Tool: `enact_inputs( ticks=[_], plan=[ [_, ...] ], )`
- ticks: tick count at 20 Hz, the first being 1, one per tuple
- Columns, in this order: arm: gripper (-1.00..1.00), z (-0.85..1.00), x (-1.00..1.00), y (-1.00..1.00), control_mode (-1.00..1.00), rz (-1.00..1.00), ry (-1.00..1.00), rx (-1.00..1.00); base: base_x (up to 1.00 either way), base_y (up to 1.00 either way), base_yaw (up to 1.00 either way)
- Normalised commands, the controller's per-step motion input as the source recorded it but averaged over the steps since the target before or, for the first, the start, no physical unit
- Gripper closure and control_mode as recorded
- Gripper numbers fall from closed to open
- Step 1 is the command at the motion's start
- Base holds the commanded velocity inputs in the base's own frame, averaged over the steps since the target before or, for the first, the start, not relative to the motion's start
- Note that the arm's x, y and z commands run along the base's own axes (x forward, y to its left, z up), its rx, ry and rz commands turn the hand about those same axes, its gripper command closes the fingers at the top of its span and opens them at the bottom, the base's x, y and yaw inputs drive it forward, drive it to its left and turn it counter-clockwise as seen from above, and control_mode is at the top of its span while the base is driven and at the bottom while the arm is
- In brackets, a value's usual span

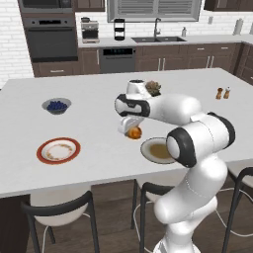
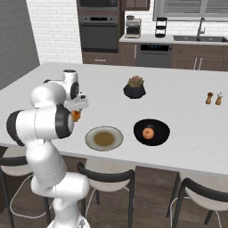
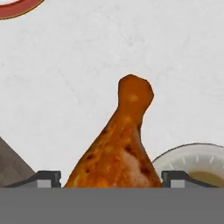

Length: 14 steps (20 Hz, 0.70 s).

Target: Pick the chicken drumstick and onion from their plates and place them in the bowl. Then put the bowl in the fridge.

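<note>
Drumstick [image 3: 118, 148] sits between the wide-set jaws of the gripper [image 1: 131, 129], fat end toward the hand and bone tip pointing away, carried above the white desk [image 1: 99, 99]. The fingertips [image 3: 43, 178] flank the meat on both sides, so the jaws appear closed on its thick end. Onion [image 2: 148, 132] already lies in the black bowl [image 2: 161, 127], which rests just beside the grey-olive plate [image 2: 91, 133], now bare; the red-rimmed plate [image 1: 43, 148] stands well apart, also bare. Judging from here, the risk is the carry across the grey-olive plate to the bowl: the grip is on a rounded, tapering shape, and a quick swing could let it slide out. Released too early, it would land on the plate or desk.
</note>
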Motion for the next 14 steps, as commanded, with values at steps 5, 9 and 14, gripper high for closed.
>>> enact_inputs(
  ticks=[5,9,14],
  plan=[
    [1.0,0.14,0.08,-1.0,-1.0,-0.11,0.0,0.0,0.0,0.0,0.0],
    [1.0,0.07,0.0,-1.0,-1.0,0.0,0.0,0.0,0.0,0.0,0.0],
    [1.0,0.0,-0.03,-1.0,-1.0,0.01,-0.01,-0.01,0.0,0.0,0.0]
  ],
)
